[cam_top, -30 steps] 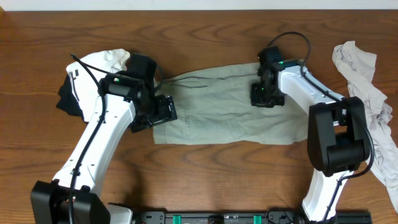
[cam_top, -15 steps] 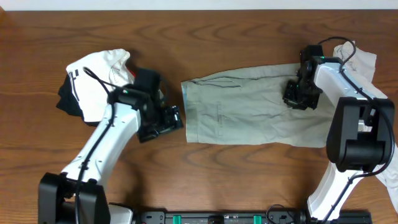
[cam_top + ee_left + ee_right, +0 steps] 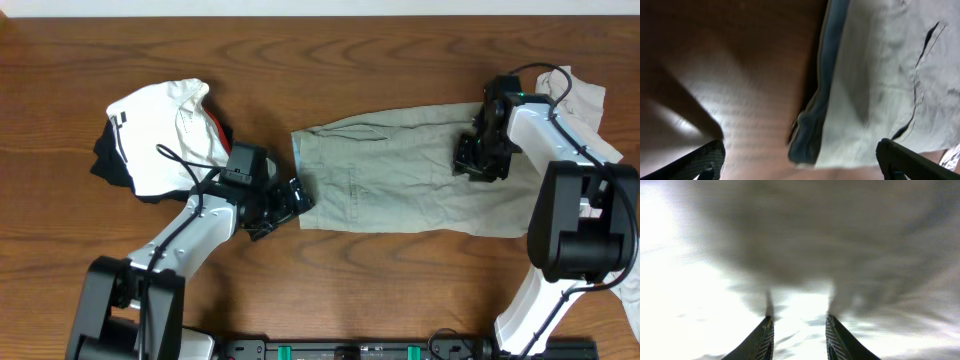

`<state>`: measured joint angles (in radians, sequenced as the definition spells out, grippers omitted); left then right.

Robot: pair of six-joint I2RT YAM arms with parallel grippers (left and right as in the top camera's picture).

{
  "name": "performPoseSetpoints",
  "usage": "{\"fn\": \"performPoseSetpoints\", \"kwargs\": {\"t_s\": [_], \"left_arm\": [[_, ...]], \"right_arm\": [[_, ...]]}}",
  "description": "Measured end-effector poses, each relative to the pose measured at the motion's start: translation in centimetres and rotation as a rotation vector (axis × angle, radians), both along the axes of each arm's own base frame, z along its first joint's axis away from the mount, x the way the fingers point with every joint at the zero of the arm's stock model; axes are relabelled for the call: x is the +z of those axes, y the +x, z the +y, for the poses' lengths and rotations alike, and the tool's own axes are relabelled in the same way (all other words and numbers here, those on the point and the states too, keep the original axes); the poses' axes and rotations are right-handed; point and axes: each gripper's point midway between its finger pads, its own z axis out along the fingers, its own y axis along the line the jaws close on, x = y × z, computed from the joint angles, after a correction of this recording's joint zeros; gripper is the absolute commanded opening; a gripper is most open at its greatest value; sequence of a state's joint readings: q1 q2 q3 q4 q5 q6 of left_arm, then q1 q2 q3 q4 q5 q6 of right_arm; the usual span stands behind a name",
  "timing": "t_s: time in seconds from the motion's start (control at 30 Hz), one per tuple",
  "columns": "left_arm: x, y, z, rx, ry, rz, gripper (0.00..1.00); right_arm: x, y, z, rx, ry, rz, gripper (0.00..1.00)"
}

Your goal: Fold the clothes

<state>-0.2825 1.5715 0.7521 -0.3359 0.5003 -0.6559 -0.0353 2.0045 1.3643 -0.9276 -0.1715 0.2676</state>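
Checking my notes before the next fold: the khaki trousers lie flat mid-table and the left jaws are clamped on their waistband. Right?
Not quite. The khaki trousers do lie flat mid-table, but the left gripper has its jaws wide open beside the waistband, gripping nothing; the left wrist view shows it.

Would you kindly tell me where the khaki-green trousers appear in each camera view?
Overhead: trousers spread flat, centre-right.
Left wrist: trousers fill the right half.
Right wrist: blurred fabric across the top, probably them.
Shared landmark: light-blue waistband, overhead and left wrist.
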Motion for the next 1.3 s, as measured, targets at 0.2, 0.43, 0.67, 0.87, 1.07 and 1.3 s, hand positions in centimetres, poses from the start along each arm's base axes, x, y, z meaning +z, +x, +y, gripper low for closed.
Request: {"fn": "performPoseSetpoints", "kwargs": {"t_s": [0.2, 0.43, 0.67, 0.87, 1.07, 1.3], "left_arm": [[0.1, 2.7, -2.3, -0.045, -0.116, -0.087, 0.98], [0.2, 5.1, -4.8, -0.115, -0.259, -0.150, 0.99], [-0.4, 5.7, -5.5, -0.172, -0.302, -0.185, 0.71], [-0.8, 5.9, -5.6, -0.218, -0.300, -0.237, 0.56], [-1.1, 6.4, -5.6, -0.239, -0.285, -0.285, 0.41], [-2.4, 5.8, -4.6, -0.234, -0.248, -0.248, 0.06]], "right_arm": [[5.6, 1.6, 4.0, 0.142, 0.170, -0.198, 0.36], [8.7, 0.2, 9.2, 0.293, 0.247, -0.250, 0.32], [7.8, -1.4, 13.3, 0.392, 0.244, -0.203, 0.29], [6.8, -2.2, 14.5, 0.404, 0.197, -0.171, 0.24], [6.5, -2.1, 13.7, 0.360, 0.148, -0.155, 0.22], [6.3, -2.3, 13.1, 0.341, 0.121, -0.139, 0.22]]}}
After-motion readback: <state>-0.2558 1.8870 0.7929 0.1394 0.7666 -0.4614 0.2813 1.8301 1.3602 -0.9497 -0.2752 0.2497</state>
